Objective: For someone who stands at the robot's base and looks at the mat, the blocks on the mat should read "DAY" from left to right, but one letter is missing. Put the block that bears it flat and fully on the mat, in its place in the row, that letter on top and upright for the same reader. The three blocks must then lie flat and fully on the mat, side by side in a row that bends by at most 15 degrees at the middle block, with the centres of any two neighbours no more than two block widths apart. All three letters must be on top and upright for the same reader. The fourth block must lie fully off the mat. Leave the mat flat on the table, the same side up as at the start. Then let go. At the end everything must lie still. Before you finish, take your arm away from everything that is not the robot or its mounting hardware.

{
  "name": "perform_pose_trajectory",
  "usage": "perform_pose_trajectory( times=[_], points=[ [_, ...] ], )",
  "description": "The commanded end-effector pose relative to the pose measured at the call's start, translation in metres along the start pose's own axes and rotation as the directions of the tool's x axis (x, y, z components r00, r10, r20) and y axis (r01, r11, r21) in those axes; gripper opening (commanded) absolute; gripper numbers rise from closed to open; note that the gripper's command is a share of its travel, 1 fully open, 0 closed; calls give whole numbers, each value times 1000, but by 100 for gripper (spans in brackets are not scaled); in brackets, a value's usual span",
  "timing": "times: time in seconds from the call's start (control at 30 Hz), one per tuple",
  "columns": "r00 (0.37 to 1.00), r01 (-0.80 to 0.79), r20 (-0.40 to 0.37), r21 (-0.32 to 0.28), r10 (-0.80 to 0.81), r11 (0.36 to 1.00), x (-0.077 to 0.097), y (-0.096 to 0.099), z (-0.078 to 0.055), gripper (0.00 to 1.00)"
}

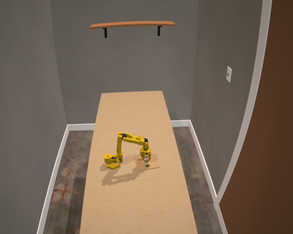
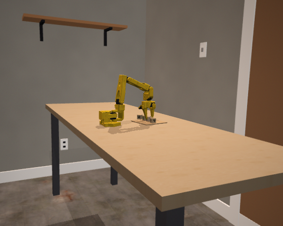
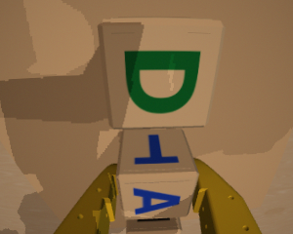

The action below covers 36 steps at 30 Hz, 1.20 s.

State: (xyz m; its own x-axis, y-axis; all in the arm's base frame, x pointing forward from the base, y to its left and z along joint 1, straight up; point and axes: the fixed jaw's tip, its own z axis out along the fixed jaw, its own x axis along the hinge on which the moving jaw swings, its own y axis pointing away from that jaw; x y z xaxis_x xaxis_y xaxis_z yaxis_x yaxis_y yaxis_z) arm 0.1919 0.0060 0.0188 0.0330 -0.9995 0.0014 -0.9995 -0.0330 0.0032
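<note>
In the wrist view a tan block with a green D (image 3: 161,73) lies flat on the brown mat (image 3: 186,0). My gripper (image 3: 156,198) is shut on a block (image 3: 157,178) that shows a blue T on its far face and a blue A on its near face. It sits just below the D block, in the middle of the row. In the exterior view the three blocks (image 2: 145,118) stand in a row on the mat (image 2: 149,122), with the gripper (image 2: 146,116) down over the middle one. I see no fourth block.
The arm's yellow base (image 2: 109,118) stands on the long wooden table, left of the mat. The mat (image 1: 144,163) lies just right of the table's middle in the top view. A shelf (image 1: 131,24) hangs on the far wall.
</note>
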Motion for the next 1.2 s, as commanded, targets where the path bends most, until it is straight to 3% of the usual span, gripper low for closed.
perform_pose_trajectory(
  times=[0.0, 0.2, 0.6, 1.17],
  points=[
    [1000, -1, 2, 56, 0, 998, 0, -8, -8, 5],
    [1000, -1, 2, 56, 0, 998, 0, -8, -8, 13],
    [1000, -1, 2, 56, 0, 998, 0, -8, -8, 16],
    [1000, -1, 2, 56, 0, 998, 0, -8, -8, 31]
  ],
)
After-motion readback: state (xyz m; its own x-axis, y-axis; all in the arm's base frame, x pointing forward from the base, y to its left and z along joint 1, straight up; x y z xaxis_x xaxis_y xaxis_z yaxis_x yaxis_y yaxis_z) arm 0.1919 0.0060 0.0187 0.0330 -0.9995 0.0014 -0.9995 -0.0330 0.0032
